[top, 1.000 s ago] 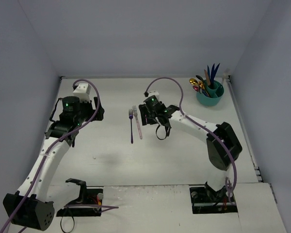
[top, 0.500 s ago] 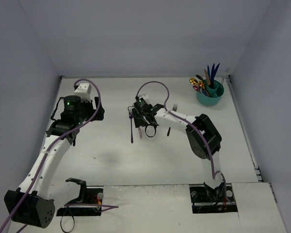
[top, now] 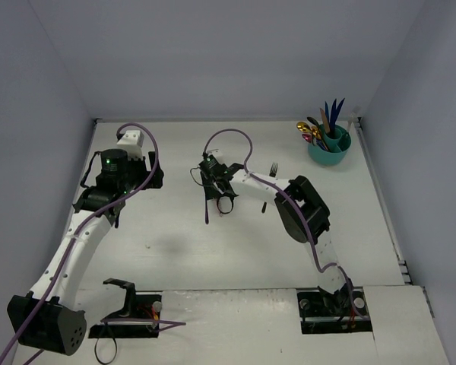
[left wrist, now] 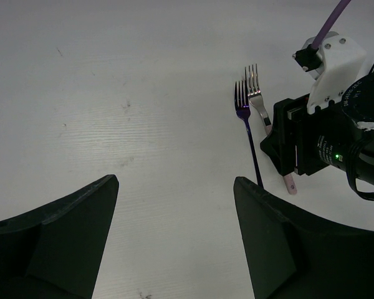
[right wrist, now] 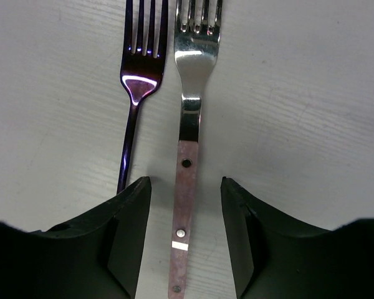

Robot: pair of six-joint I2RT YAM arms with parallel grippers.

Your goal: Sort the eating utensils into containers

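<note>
Leftward since a second ago, the right gripper [right wrist: 186, 182] now hangs over the pink-handled fork [right wrist: 188, 134], its jaws spread to either side of the handle with gaps between. Just left lies a dark blue fork [right wrist: 137, 87]. The left gripper [left wrist: 174, 187] gapes wide. The teal caddy [top: 330, 148] stands at the far right, well apart.

the right gripper [right wrist: 186, 187] hangs spread over the pink-handled fork [right wrist: 187, 168], with a thin gap of bare worktop [right wrist: 268, 124] on either side of the handle. the dark blue fork [right wrist: 139, 87] lies just beside it, its handle running in by one finger. the right arm [top: 296, 209] bars the worktop's middle. the teal caddy [top: 330, 152] fills the far right corner. between the two grippers, bare worktop gives wide passage.
</note>
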